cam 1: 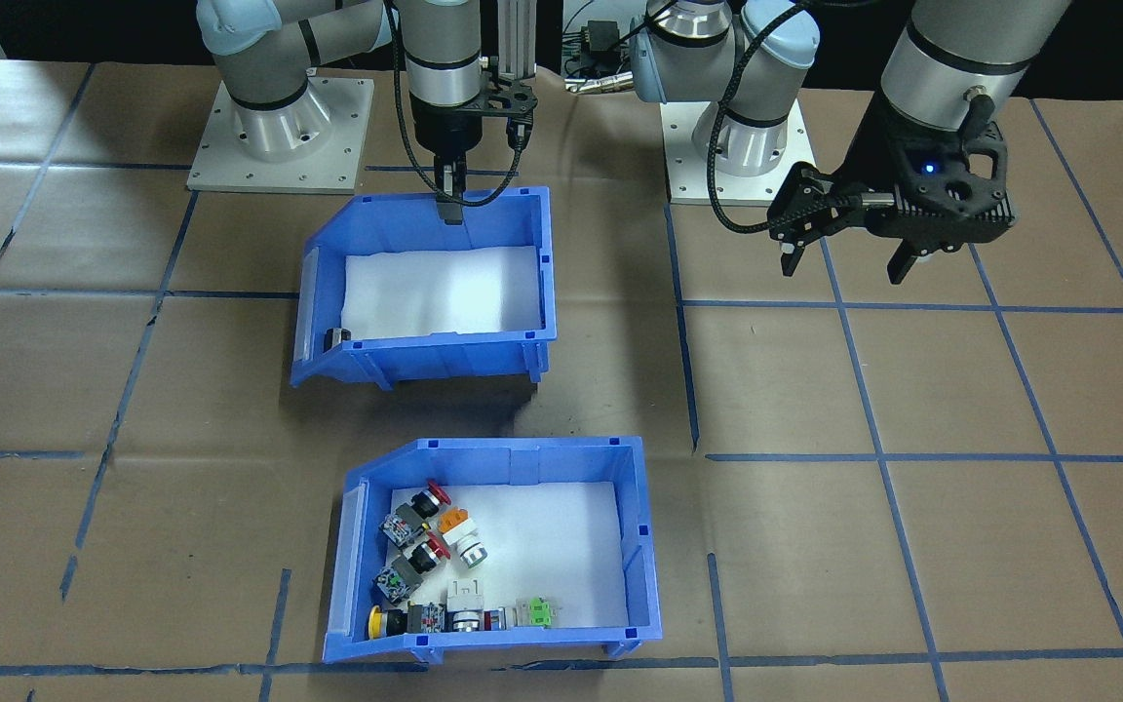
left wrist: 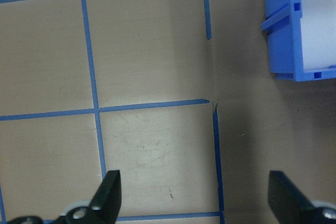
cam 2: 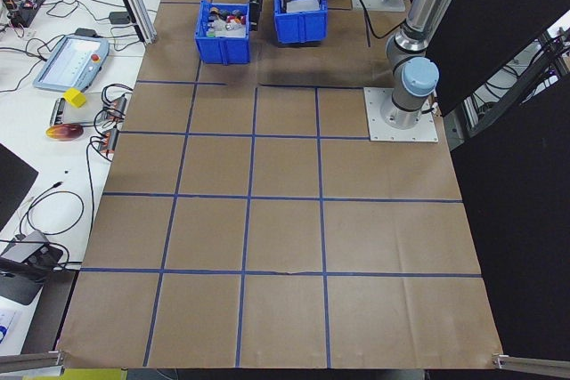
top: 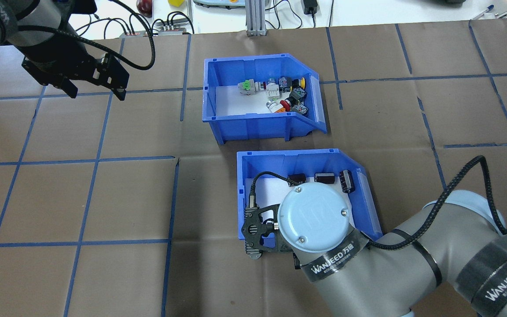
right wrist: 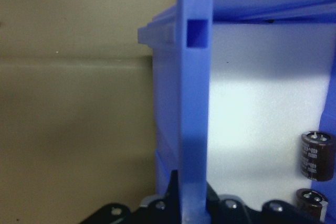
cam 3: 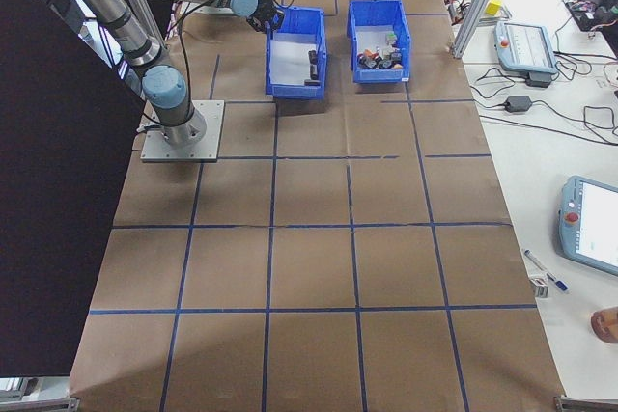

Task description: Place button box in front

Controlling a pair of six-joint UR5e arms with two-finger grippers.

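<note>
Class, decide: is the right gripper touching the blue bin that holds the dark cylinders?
Touching. In the right wrist-mounted view the right gripper straddles the wall of the bin with dark cylinders, a finger pressed against each side.

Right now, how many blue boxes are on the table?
2. The button box sits farther from the robot; the box with dark cylinders sits nearer, its back wall between the right tool's fingers.
</note>
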